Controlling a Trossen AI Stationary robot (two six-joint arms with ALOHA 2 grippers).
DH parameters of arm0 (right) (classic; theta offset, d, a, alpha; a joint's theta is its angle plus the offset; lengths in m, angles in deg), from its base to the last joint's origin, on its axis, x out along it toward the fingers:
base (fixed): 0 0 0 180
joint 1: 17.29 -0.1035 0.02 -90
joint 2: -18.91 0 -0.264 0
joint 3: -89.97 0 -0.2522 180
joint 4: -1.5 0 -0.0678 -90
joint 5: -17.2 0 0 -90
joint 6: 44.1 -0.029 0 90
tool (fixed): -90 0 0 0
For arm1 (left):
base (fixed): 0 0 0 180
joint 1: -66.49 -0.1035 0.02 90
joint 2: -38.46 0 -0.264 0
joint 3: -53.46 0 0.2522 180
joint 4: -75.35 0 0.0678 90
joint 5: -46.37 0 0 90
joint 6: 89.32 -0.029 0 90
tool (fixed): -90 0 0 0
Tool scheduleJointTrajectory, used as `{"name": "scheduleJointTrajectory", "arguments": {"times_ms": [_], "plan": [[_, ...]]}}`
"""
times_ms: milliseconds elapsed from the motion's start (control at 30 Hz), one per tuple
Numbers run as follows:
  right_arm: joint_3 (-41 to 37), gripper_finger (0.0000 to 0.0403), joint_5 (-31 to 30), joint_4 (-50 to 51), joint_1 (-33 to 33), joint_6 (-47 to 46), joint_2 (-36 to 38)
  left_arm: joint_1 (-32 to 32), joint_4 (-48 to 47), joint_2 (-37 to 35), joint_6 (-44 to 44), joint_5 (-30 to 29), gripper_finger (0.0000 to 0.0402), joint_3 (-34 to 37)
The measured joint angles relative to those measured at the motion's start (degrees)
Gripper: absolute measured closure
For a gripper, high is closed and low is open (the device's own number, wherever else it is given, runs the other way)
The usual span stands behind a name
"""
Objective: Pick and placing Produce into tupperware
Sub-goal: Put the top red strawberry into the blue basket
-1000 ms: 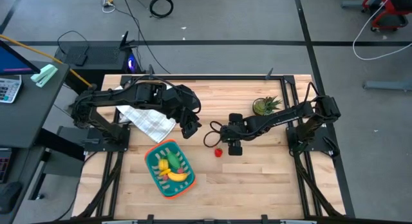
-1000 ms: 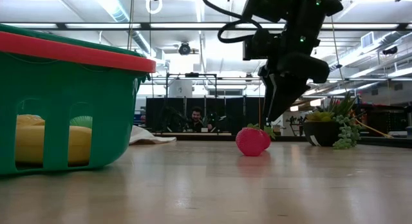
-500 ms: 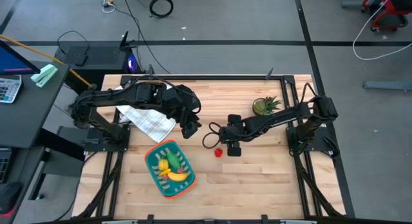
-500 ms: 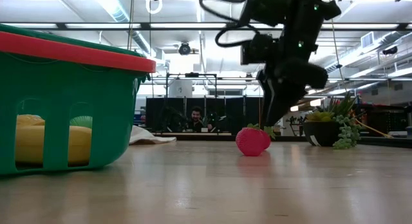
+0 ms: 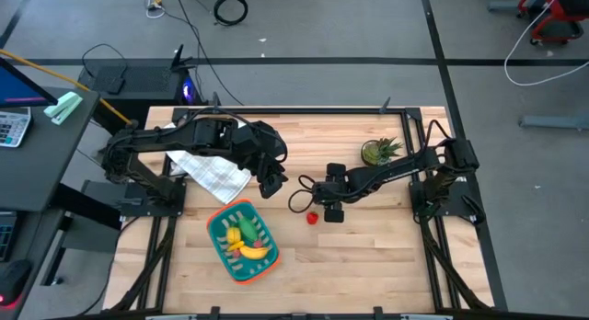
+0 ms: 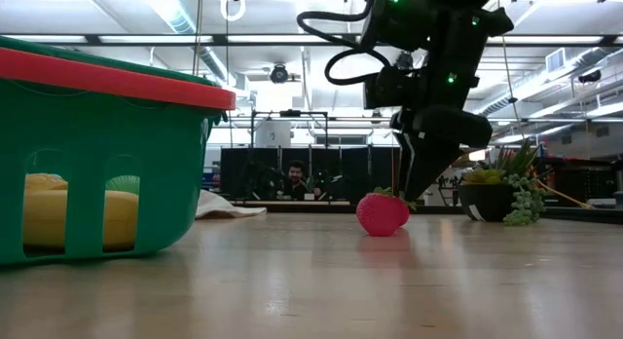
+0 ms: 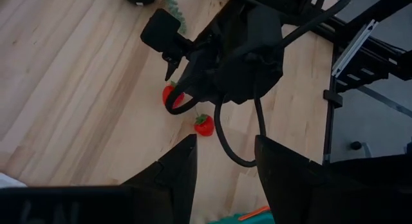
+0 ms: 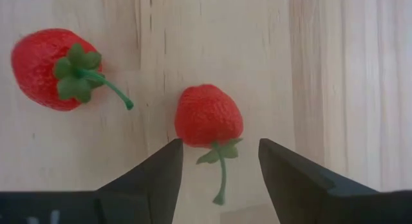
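Near the middle of the counter, the right gripper hangs just above two red strawberries, its fingers spread apart with nothing between them. In the right wrist view the nearer strawberry lies on the wood just ahead of the gap between the fingers, stem pointing back toward them; the second strawberry lies near it, off to one side, apart and not touching. In the high view only one red piece shows, just beside the right gripper; the second is hidden under the arm. In the low view the right gripper points down just behind a strawberry resting on the counter; contact cannot be told.

The left gripper waits above the counter left of the right one, fingers parted and empty.

The tupperware sits on the front-left part of the counter, well apart from the strawberries. Inside it lie a yellow banana, a green vegetable and a further yellow piece.

A white checked cloth lies behind the tupperware. A potted plant stands at the back right. A person sits in the room far behind.
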Motion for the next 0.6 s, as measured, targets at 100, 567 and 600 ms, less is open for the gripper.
{"name": "scheduleJointTrajectory", "arguments": {"times_ms": [100,567,600], "plan": [[0.0,0.019,0.37,0.87,0.22,-0.59,0.0,0.0,0.0,0.0,0.04,0.0,0.0239,0.0],[-4.09,0.0212,1.28,-1.53,0.2,-1.06,0.0,0.0,0.02,0.0,-0.41,0.0,0.0239,0.0],[-3.88,0.0213,0.93,-1.77,0.2,-1.06,0.0,0.0,0.0,0.0,-0.47,0.0,0.0239,0.0]]}}
